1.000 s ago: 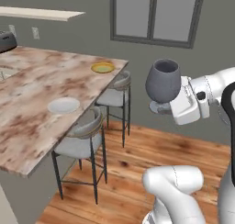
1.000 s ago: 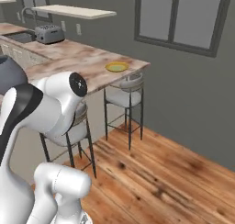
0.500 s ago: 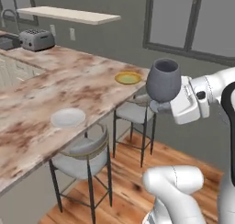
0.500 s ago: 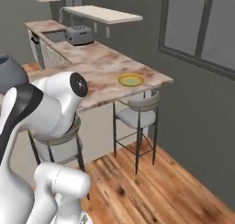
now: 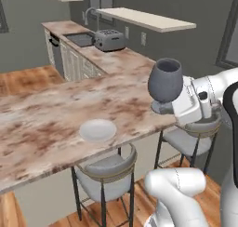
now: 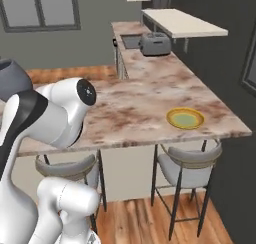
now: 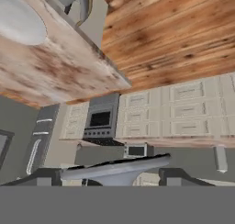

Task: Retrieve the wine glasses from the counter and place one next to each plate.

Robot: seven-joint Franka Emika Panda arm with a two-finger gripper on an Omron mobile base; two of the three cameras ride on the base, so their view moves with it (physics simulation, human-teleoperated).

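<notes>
A: From the left base camera, where is the glass?
B: The wine glass [image 5: 165, 80] stands upright in the air at the end of the arm, above the near edge of the tabletop [image 5: 56, 128]. Its foot sits against the gripper [image 5: 163, 108]. The white plate [image 5: 97, 130] lies on the tabletop, left of and below the glass, well apart.

A: And the right base camera?
B: The yellow-rimmed plate [image 6: 185, 118] lies near the tabletop's [image 6: 150, 98] right end, above a stool [image 6: 187, 166]. A toaster [image 6: 155, 43] sits farther back.

A: The hand camera?
B: The glass's foot [image 7: 117, 169] is pinched between the jaws' dark tips. Part of the white plate [image 7: 18, 21] shows at the upper left.
</notes>
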